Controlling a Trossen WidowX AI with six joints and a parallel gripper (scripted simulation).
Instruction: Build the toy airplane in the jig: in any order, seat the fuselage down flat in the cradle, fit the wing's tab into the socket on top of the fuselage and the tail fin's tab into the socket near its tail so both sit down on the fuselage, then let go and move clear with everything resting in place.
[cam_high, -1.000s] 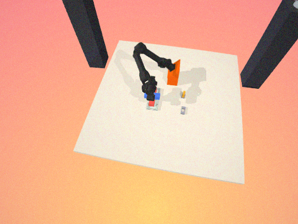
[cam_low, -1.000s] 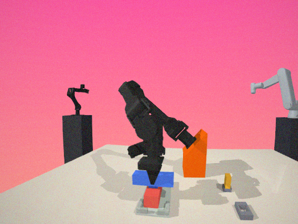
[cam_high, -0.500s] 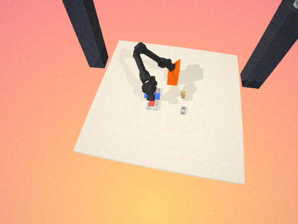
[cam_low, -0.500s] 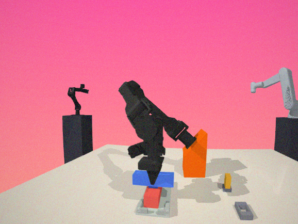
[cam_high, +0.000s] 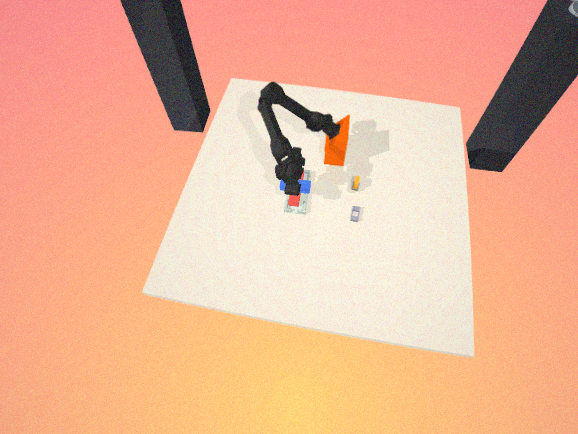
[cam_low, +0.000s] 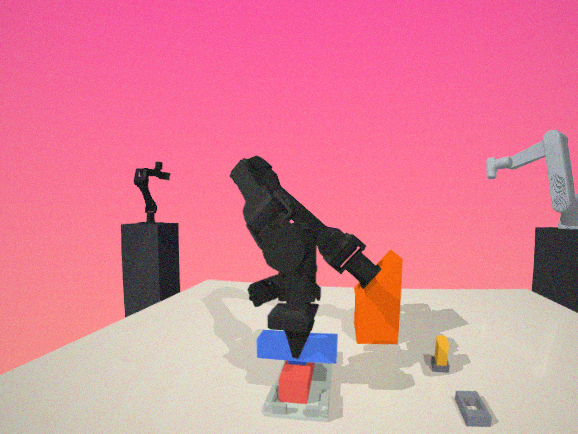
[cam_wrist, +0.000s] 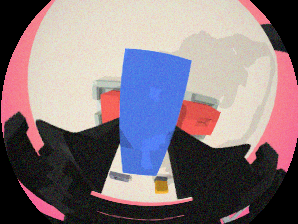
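Note:
The red fuselage (cam_high: 294, 200) (cam_low: 294, 384) (cam_wrist: 200, 117) lies in the pale grey-green cradle (cam_low: 324, 396) (cam_wrist: 106, 84) and looks flat. My gripper (cam_high: 292, 192) (cam_low: 296, 355) (cam_wrist: 146, 136) is shut on the blue wing (cam_high: 304, 186) (cam_low: 322, 347) (cam_wrist: 152, 75), which lies crosswise over the fuselage. In the exterior view none of the wing's tab shows between wing and fuselage; whether its lower end is in the socket is hidden. The yellow tail fin (cam_high: 356, 182) (cam_low: 441, 349) (cam_wrist: 161, 187) stands upright in a small dark holder (cam_low: 440, 367), right of the cradle.
An empty grey holder (cam_low: 478, 419) (cam_wrist: 120, 176) lies nearer the front on the right. A tall orange block (cam_high: 335, 150) (cam_low: 377, 320) stands behind the cradle to the right, at the arm's base. Dark pillars (cam_high: 170, 75) (cam_low: 142, 265) stand beyond the table.

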